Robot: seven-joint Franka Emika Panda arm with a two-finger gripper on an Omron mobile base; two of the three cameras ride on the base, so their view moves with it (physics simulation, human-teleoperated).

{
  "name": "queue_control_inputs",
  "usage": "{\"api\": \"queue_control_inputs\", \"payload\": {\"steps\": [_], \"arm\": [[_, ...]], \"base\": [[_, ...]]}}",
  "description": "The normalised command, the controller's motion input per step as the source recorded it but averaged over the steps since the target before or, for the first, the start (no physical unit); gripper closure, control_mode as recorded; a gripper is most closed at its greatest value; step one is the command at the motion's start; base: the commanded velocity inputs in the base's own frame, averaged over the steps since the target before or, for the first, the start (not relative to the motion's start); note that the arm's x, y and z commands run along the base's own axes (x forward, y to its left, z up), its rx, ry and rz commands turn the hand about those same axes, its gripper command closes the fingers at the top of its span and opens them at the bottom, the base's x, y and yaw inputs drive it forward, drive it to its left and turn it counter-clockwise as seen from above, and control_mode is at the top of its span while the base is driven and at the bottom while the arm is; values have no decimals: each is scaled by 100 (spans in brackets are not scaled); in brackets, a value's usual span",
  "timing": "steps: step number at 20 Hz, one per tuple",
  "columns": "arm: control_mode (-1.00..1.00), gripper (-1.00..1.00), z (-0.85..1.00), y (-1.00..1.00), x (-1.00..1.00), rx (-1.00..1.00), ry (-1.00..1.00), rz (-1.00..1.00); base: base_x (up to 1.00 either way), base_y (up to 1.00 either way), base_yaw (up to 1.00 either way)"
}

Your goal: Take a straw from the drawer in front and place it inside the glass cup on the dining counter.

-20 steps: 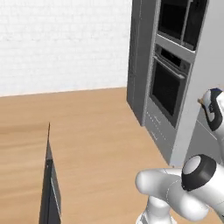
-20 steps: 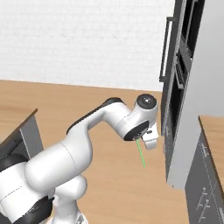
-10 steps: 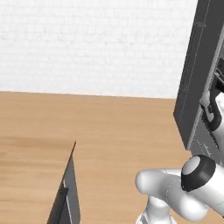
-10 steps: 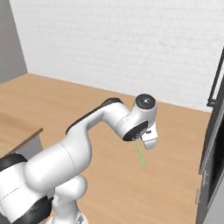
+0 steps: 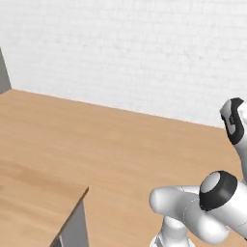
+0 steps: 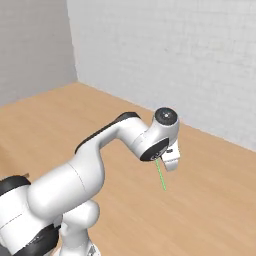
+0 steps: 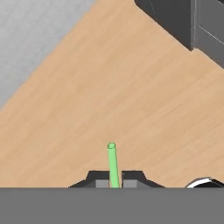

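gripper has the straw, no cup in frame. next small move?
Probably keep the grip and turn the base on toward the dining counter. The gripper is shut on the straw, which hangs over bare wood floor, so there is nowhere to place it.

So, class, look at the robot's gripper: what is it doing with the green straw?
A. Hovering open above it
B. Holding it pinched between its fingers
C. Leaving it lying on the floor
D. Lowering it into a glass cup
B: the gripper is shut on the straw, which sticks out from between its fingertips above bare wood floor.
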Motion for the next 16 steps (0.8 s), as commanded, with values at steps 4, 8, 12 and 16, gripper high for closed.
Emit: {"api": "queue_control_inputs", "payload": {"steps": [4, 8, 12, 16], "arm": [[100, 100, 0, 0, 0, 0, 0, 0], [100, 100, 0, 0, 0, 0, 0, 0], [100, 100, 0, 0, 0, 0, 0, 0], [100, 100, 0, 0, 0, 0, 0, 0]], "base": [[100, -35, 48], [100, -44, 47], [100, -45, 47], [100, -42, 48]]}}
